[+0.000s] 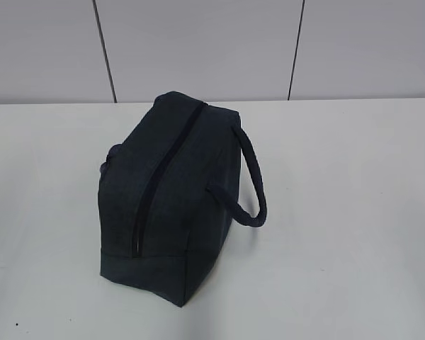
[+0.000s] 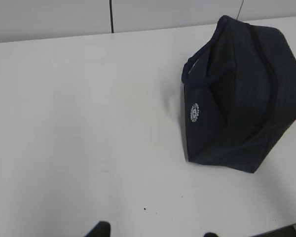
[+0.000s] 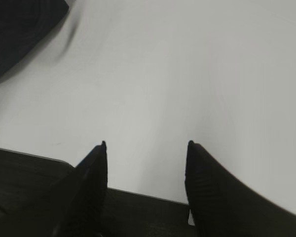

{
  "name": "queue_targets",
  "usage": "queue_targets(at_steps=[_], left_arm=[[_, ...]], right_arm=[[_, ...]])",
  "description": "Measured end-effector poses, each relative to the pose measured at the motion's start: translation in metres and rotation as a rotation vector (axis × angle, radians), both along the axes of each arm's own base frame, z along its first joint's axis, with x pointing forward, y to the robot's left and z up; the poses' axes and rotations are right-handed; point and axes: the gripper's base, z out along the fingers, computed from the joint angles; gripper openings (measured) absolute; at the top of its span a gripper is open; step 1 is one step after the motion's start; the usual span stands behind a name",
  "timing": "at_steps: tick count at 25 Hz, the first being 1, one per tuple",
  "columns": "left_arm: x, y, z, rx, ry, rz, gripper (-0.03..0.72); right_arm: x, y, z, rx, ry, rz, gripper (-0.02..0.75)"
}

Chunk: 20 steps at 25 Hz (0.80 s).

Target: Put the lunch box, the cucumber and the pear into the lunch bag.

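A dark navy lunch bag (image 1: 173, 205) stands upright in the middle of a white table (image 1: 354, 212), with a pale panelled wall (image 1: 198, 42) behind it. Its top zipper (image 1: 163, 170) runs the length of the bag and looks closed end to end — no silver lining shows. One strap handle (image 1: 253, 177) arches out to the right side; the other is partly visible on the left, above a small round white logo (image 2: 194, 111) seen from the left wrist camera.

No lunch box, cucumber or pear appears anywhere on the table. Whether they are zipped inside the bag or simply out of view cannot be told.

The right gripper (image 3: 147, 148) hovers over the near table edge, well apart from the bag, its two dark fingers (image 3: 91, 182) spread wide with nothing between them. Only the tips of the left gripper (image 2: 155, 229) show at the bottom of its camera view — they sit apart and hold nothing, so it appears released too.

Both arms are moving, clear of the bag, which leaves its top unobstructed.
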Motion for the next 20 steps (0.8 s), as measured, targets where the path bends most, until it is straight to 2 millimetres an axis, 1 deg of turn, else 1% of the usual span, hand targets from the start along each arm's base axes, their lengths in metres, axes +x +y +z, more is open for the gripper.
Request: queue_targets(at_steps=[3,7,9,14,17,20], left_arm=[[-0.013,0.002,-0.017,-0.009,-0.045,0.0,0.351],[-0.024,0.004,-0.031,-0.02,-0.101,0.001,0.351],[-0.028,0.005,-0.038,-0.023,-0.118,0.002,0.351],[-0.027,0.005,-0.052,-0.026,-0.128,0.004,0.351],[-0.025,0.005,-0.052,-0.027,-0.158,0.01,0.351],[-0.02,0.005,-0.053,-0.033,-0.189,0.014,0.351]], right_arm=[[-0.009,-0.003,-0.012,-0.018,-0.023,-0.013,0.403],[-0.016,-0.006,-0.027,-0.037,-0.041,-0.029,0.405],[-0.017,-0.008,-0.033,-0.055,-0.046,-0.041,0.405],[-0.007,-0.01,-0.045,-0.076,-0.063,-0.062,0.406],[-0.003,-0.01,-0.052,-0.073,-0.059,-0.068,0.406],[-0.002,-0.01,-0.052,-0.074,-0.064,-0.073,0.406]])
